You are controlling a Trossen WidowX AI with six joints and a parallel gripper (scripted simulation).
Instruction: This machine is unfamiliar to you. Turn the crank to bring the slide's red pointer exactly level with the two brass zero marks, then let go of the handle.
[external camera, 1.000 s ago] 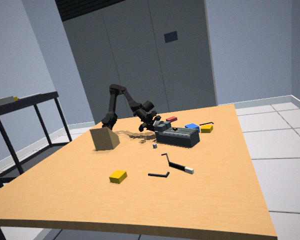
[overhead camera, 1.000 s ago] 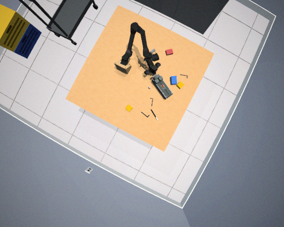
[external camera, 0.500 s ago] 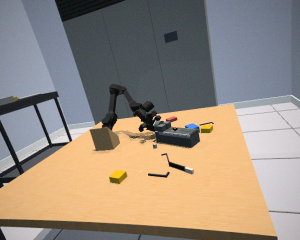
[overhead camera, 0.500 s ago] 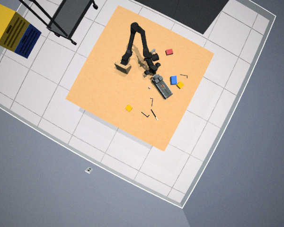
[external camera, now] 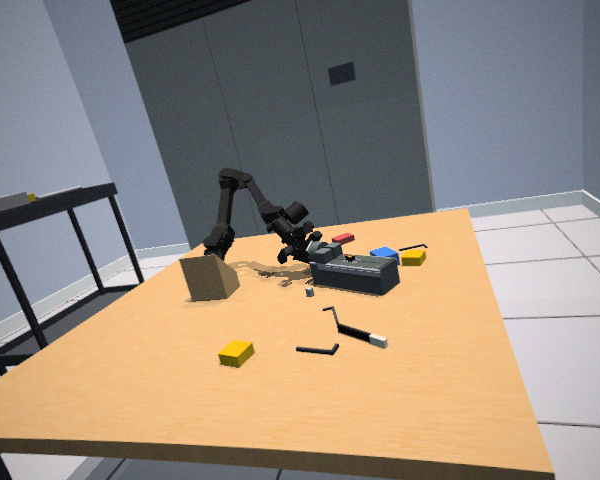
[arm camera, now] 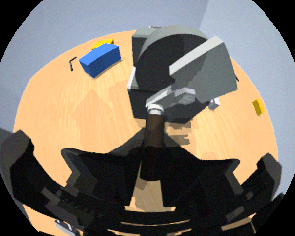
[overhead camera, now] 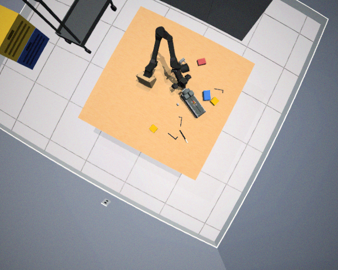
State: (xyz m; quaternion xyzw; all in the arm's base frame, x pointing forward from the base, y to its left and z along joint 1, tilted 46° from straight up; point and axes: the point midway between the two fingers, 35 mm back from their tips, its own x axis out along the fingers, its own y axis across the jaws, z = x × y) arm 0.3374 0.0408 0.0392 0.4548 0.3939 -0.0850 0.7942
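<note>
On wrist view: gripper (arm camera: pixel 150 157) clamps crank handle (arm camera: pixel 153 133); no legible writing.

crank handle (arm camera: pixel 154 137): dark brown, gripped | slide's red pointer (external camera: pixel 349 256): atop grey machine (external camera: pixel 355 273)

The top view looks straight down from high above, with the table (overhead camera: pixel 151 95) rotated and the arm's base toward 11 o'clock. The exterior view stands low off the table's (external camera: pixel 290 392) far edge, facing the grey cabinets. The wrist camera, close in, looks along the gripper (arm camera: pixel 149 157) at the machine (arm camera: pixel 181 73), shared by all views.
</note>
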